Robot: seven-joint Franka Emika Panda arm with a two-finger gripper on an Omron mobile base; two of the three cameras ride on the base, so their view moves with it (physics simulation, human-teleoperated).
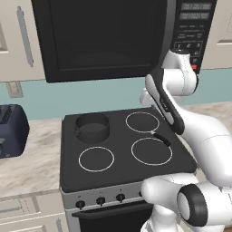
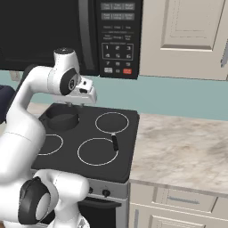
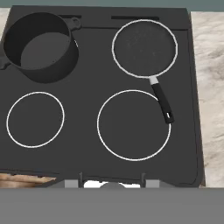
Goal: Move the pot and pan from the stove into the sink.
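A black glass stove (image 1: 122, 167) with four white burner rings fills the middle. A dark grey pot (image 1: 92, 127) sits on the far left burner. On the far right burner lies a shallow black pan (image 1: 142, 121), its long handle reaching toward the near right. A white robot arm (image 1: 199, 131) rises at the right. A black microwave (image 1: 104, 36) hangs above. A dark toaster (image 1: 11, 131) stands on the left counter (image 1: 31, 158)

Little can be read with certainty. The microwave's keypad (image 2: 116, 50) carries small white marks and key labels, at about 12 o'clock in the right base view and 1 o'clock in the left base view, but apart from the digits 0 to 9 in the right base view they are too blurred to make out. Its two display strips (image 2: 116, 11) are equally illegible.
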